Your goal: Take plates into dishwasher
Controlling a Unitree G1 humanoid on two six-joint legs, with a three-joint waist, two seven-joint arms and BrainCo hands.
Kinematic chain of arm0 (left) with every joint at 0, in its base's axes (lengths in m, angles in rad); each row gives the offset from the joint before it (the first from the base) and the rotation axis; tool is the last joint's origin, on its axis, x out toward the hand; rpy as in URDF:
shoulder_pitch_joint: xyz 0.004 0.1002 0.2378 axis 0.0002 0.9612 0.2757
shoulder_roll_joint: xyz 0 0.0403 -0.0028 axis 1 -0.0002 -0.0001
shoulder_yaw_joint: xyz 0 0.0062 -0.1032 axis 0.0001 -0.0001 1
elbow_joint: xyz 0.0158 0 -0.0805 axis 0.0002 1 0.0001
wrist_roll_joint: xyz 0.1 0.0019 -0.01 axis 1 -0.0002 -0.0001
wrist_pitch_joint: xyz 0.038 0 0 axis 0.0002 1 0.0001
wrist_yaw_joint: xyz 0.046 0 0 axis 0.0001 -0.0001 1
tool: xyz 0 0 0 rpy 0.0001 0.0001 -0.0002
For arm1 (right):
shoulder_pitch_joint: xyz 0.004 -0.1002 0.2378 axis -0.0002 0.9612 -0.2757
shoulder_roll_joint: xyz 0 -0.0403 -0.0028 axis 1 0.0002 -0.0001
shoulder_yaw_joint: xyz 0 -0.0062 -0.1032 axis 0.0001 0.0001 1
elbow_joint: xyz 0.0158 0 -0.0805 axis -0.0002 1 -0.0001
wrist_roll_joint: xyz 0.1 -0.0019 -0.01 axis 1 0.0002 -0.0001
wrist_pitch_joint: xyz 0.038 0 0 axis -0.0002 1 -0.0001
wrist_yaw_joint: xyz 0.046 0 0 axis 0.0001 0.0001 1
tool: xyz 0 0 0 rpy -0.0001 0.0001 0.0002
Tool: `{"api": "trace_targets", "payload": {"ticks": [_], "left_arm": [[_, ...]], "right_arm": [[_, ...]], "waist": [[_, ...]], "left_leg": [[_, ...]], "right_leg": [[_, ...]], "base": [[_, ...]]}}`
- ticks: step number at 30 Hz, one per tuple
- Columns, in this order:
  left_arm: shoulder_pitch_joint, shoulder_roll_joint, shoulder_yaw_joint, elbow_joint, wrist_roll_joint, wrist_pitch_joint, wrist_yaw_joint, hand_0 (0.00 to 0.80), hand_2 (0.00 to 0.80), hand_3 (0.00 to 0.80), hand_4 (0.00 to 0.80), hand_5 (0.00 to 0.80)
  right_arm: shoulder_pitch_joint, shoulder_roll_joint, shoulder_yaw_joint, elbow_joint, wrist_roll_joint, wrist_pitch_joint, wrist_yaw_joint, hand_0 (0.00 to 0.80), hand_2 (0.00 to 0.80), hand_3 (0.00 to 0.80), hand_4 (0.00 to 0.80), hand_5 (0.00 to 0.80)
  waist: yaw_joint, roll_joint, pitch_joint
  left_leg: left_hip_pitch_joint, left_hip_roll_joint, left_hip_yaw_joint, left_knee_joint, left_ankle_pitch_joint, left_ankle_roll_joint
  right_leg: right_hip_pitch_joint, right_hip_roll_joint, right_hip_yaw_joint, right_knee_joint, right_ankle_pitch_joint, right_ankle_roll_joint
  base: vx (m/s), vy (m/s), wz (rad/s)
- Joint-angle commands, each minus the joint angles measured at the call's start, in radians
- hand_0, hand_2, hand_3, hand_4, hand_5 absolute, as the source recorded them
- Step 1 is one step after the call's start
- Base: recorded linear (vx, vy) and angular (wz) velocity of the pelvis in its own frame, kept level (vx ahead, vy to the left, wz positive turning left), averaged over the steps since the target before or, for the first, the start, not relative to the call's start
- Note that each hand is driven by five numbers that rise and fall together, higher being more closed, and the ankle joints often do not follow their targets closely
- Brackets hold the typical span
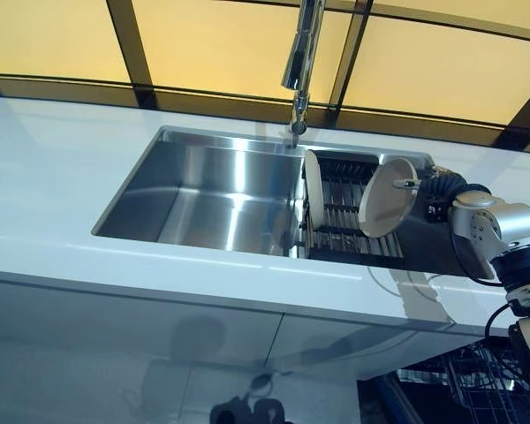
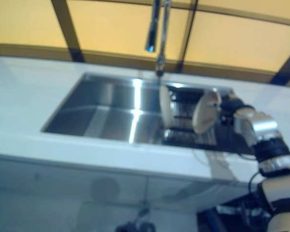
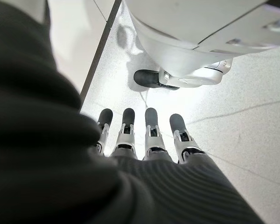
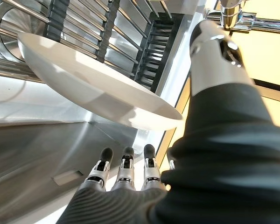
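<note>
A dark dish rack [image 1: 340, 216] stands in the middle of the steel sink, with bare sink to its right. One white plate [image 1: 313, 187] stands upright on edge at the rack's left end. A second white plate [image 1: 388, 196] is tilted and faces left at the rack's right end, its lower edge by the rack. My right hand [image 1: 427, 187] is at this plate's right rim. The thumb [image 4: 214, 51] reaches over the plate [image 4: 98, 88], and the straight fingers [image 4: 126, 165] lie on its other side with a gap. My left hand [image 3: 149, 135] shows only in its wrist view, fingers straight, hanging over the floor.
A tall chrome faucet [image 1: 300, 62] hangs over the middle of the sink basin [image 1: 212, 190]. White counter [image 1: 53, 177] surrounds the sink. A wire dishwasher rack [image 1: 481, 380] shows below the counter at the lower right. Windows run along the back.
</note>
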Motion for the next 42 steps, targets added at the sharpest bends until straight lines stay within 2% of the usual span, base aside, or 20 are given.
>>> {"api": "trace_targets", "payload": {"ticks": [1,23,26,27,42], "left_arm": [[-0.032,0.015,-0.059,0.012,-0.001,-0.012,0.000,0.000,0.000,0.000,0.000,0.000],[-0.042,0.009,-0.074,-0.005,-0.068,-0.021,-0.002,0.000,0.000,0.000,0.000,0.000],[-0.047,0.008,-0.077,-0.007,-0.082,-0.019,0.000,0.000,0.000,0.000,0.000,0.000],[-0.047,0.009,-0.078,-0.009,-0.083,-0.019,-0.002,0.000,0.000,0.000,0.000,0.000],[-0.042,0.010,-0.103,-0.030,-0.088,-0.024,-0.007,0.000,0.000,0.000,0.000,0.000]], "right_arm": [[-0.125,-0.001,0.046,0.018,-0.016,-0.026,-0.019,0.000,0.000,0.000,0.000,0.000],[-0.188,0.017,0.082,0.075,-0.049,0.019,-0.037,0.000,0.000,0.000,0.000,0.000],[-0.210,0.014,0.100,0.113,-0.106,0.039,-0.014,0.671,0.671,0.671,0.671,0.671],[-0.220,0.009,0.110,0.125,-0.135,0.046,-0.004,0.800,0.800,0.800,0.800,0.800],[-0.292,-0.047,0.175,0.190,-0.315,0.023,0.001,0.800,0.800,0.800,0.800,0.800]], "waist": [[0.034,0.003,-0.014],[0.047,0.010,0.024],[0.052,0.008,0.029],[0.054,0.008,0.030],[0.062,0.006,0.017]], "left_leg": [[0.024,0.040,0.018,0.000,-0.080,-0.035],[-0.009,0.036,0.002,0.000,-0.069,-0.036],[-0.017,0.035,-0.002,0.000,-0.066,-0.036],[-0.019,0.034,-0.003,0.000,-0.066,-0.036],[-0.016,0.031,-0.004,0.000,-0.070,-0.034]], "right_leg": [[-0.022,-0.022,-0.047,0.002,-0.013,0.051],[-0.049,-0.022,-0.056,0.002,-0.004,0.047],[-0.054,-0.023,-0.062,0.002,-0.002,0.047],[-0.056,-0.023,-0.064,0.002,-0.001,0.047],[-0.054,-0.024,-0.064,0.002,-0.003,0.050]], "base": [[0.000,0.000,0.00],[-0.003,0.007,0.02],[-0.004,0.004,0.01],[0.000,0.000,0.00],[-0.006,0.002,0.02]]}}
